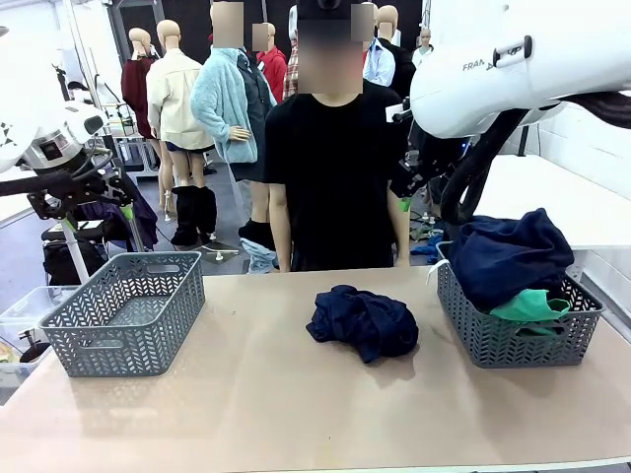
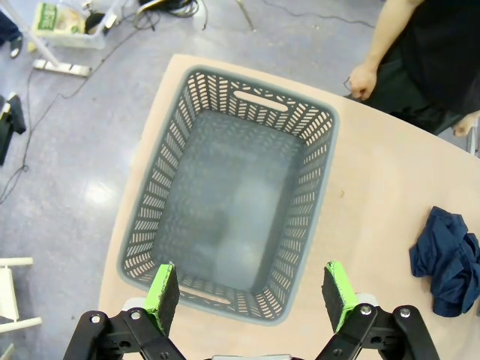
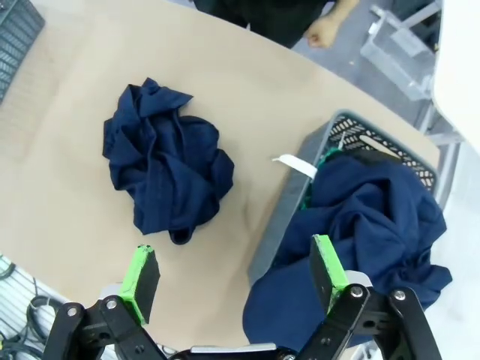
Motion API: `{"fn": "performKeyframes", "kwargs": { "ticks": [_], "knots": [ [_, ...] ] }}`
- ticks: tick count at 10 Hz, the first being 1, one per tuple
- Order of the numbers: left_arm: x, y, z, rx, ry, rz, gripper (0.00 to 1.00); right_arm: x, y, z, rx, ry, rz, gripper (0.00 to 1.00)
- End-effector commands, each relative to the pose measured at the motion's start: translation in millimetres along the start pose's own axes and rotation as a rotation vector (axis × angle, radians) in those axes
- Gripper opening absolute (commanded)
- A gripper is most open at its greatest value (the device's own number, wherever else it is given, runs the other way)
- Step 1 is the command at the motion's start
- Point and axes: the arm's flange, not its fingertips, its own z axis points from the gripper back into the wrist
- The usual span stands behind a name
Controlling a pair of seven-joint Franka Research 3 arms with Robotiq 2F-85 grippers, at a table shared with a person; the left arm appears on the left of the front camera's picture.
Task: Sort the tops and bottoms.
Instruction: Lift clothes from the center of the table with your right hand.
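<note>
Navy garment: crumpled mid-table, untouched.
Left gripper: jaws wide, holding nothing, above empty grey basket.
Right gripper: jaws wide, holding nothing.
Bottoms: teal-green, in right basket, under navy cloth.

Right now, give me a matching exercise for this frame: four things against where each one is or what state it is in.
1. left basket
2. crumpled navy garment
3. teal-green garment
4. left tool

a. on the bare tabletop, mid-table
b. open, above a basket
c. nothing inside
d. in the right basket, under a navy garment

Pairs: 1-c, 2-a, 3-d, 4-b
</note>
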Motion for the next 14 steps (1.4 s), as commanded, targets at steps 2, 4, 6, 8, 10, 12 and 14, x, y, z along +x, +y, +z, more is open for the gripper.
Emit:
{"fn": "performKeyframes", "kwargs": {
  "ticks": [2,4,6,8,10,12,14],
  "knots": [
    [-0.9,0.2,0.8,-0.006,0.007,0.028,1.0,-1.4,0.7,8.2,-0.004,0.005,0.032,1.0],
    [-0.9,0.2,0.8,-0.006,0.007,0.028,1.0,-0.1,1.7,6.6,-0.002,-0.006,0.014,1.0],
    [-0.9,0.2,0.8,-0.006,0.007,0.028,1.0,46.2,20.4,-39.4,0.024,0.098,0.117,1.0],
    [-0.9,0.2,0.8,-0.006,0.007,0.028,1.0,57.6,24.3,-74.1,0.156,0.121,0.123,1.0],
    [-0.9,0.2,0.8,-0.006,0.007,0.028,1.0,51.0,31.8,-107.0,0.189,0.176,0.085,1.0],
    [-0.9,0.2,0.8,-0.006,0.007,0.028,1.0,42.1,46.4,-142.6,0.226,0.316,0.073,1.0],
    [-0.9,0.2,0.8,-0.006,0.007,0.028,1.0,35.9,46.1,-174.4,0.191,0.295,0.03,1.0]
  ]
}}
